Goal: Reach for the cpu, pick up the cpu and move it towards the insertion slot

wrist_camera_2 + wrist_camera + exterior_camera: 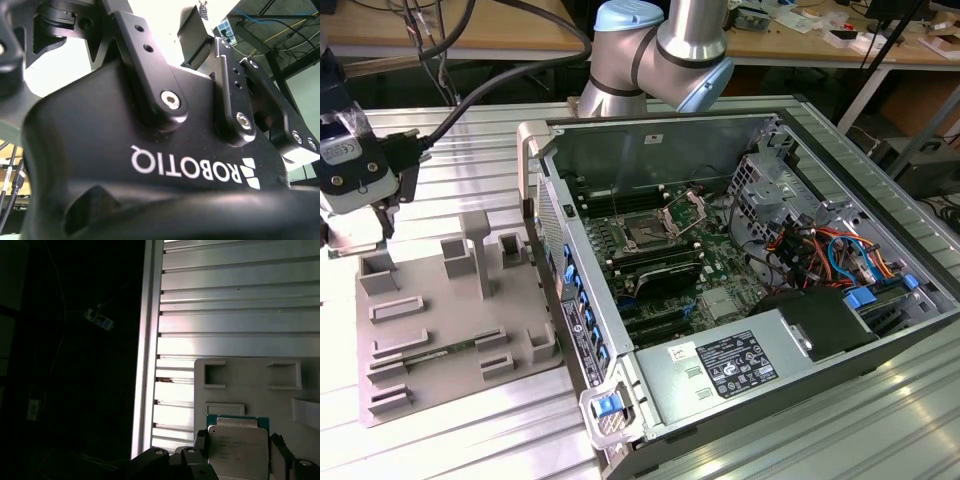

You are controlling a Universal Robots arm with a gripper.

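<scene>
A: Where is the cpu [238, 450]?
B: Between the 2 fingers of the claw [365, 238], which are clenched on its opposite edges, above the grey tray [460, 340] at the exterior view's left.
A: And the insertion slot [645, 233]?
B: Well apart, inside the open computer case [650, 145] on the ribbed worktop [470, 150].

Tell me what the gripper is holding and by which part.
The gripper holds the cpu, pinched by two opposite side edges, over the grey tray.
</scene>
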